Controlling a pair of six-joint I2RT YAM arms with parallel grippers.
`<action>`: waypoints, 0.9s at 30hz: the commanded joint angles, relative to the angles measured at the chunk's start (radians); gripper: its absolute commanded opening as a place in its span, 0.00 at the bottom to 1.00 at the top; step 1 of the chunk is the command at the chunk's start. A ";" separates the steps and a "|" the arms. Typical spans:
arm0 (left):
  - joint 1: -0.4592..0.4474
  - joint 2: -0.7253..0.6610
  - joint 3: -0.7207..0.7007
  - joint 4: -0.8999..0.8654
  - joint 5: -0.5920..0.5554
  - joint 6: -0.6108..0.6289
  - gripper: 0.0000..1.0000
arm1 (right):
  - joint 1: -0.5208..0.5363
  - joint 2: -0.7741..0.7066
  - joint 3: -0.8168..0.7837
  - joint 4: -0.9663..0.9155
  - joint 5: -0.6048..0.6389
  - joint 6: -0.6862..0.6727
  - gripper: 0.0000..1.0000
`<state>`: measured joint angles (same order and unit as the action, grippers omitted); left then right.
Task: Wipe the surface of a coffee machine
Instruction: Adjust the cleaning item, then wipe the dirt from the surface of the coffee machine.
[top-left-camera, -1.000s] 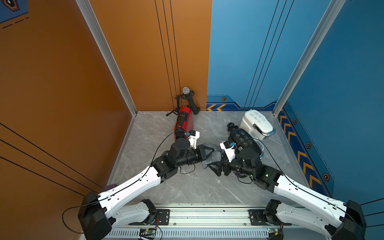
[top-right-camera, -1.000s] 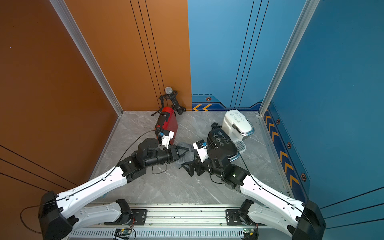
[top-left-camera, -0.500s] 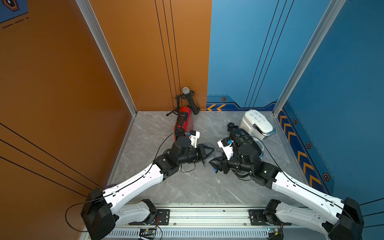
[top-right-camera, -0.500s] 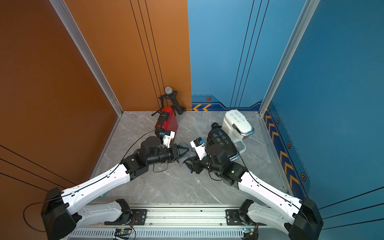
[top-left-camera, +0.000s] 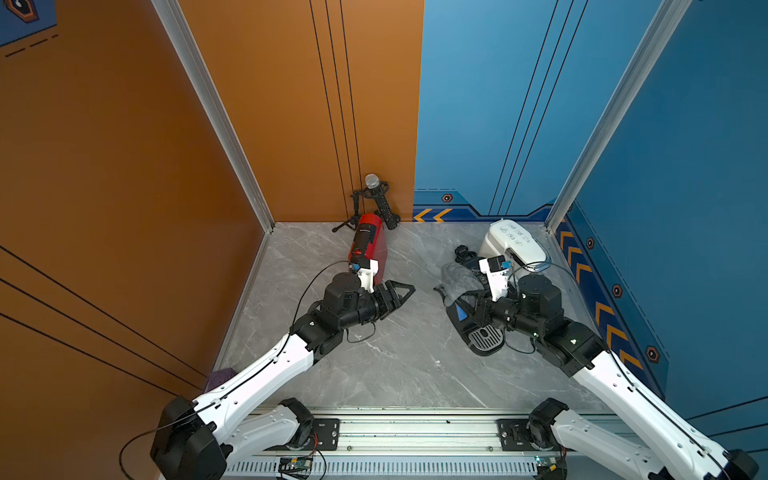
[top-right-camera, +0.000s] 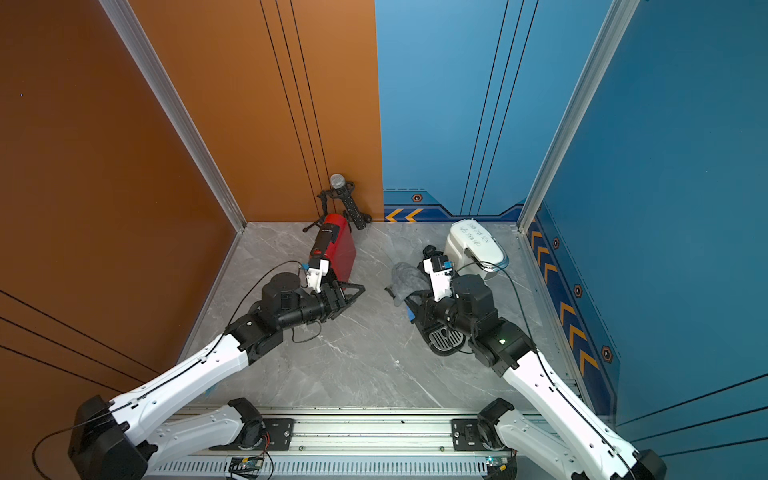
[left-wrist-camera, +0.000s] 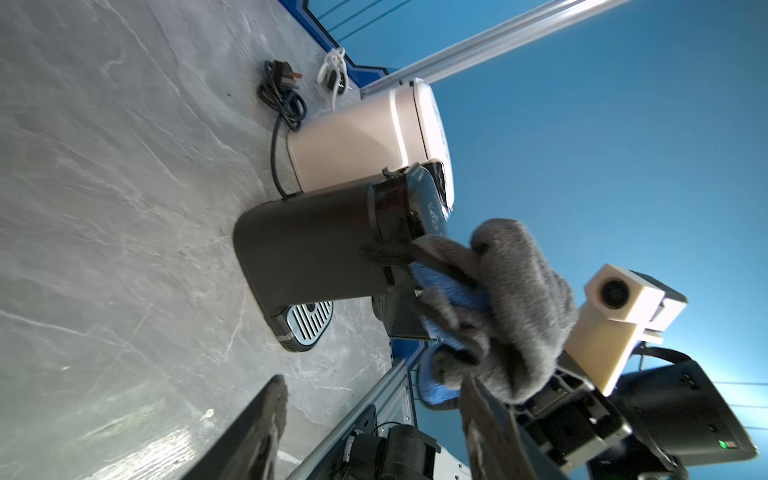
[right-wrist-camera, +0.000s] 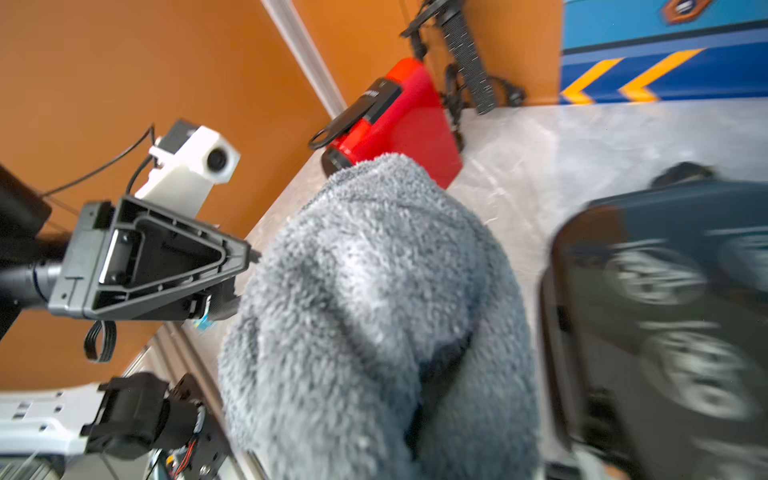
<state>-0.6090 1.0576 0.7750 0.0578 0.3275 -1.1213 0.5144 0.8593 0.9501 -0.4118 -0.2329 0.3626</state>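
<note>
Grey marble table (top-left-camera: 374, 374), enclosed by an orange wall (top-left-camera: 124, 166) at left and a blue wall (top-left-camera: 498, 104) at right.

Black machine (left-wrist-camera: 307, 249) stands upright right of centre, with its grated drip tray (top-left-camera: 484, 338) facing the robot. In both top views most of its body is hidden under the right arm (top-left-camera: 615, 382).

Right jaws: closed on the cloth (top-left-camera: 455, 276), which is grey pile with a blue face. In the left wrist view the cloth (left-wrist-camera: 519, 299) bunches over the jaws and hangs in front of the top of the black machine. The right wrist view is blurred and largely filled by the cloth (right-wrist-camera: 374, 311).

Left arm (top-left-camera: 266, 370): left jaws apart, holding nothing, pointed toward the cloth, near it but not touching.

Red machine (top-left-camera: 372, 243) stands just behind the left wrist. White machine (top-left-camera: 511, 243) stands just behind the black one, in the back right corner. Microphone (top-left-camera: 372, 181) on a tripod sits at the back wall behind the red machine. Black cord (left-wrist-camera: 282, 95) lies coiled on the table beside the white machine.
</note>
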 joint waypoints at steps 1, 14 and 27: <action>0.023 -0.011 -0.025 -0.018 -0.018 0.038 0.66 | -0.058 -0.032 0.114 -0.307 0.168 -0.052 0.09; -0.037 0.251 0.067 -0.018 0.000 0.146 0.61 | -0.103 0.064 0.270 -0.788 0.399 -0.010 0.09; -0.145 0.400 0.159 -0.018 -0.023 0.180 0.60 | -0.001 0.298 0.291 -0.601 0.402 -0.050 0.09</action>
<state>-0.7395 1.4586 0.9161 0.0414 0.3218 -0.9646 0.4816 1.0473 1.2533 -1.0519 0.1986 0.3359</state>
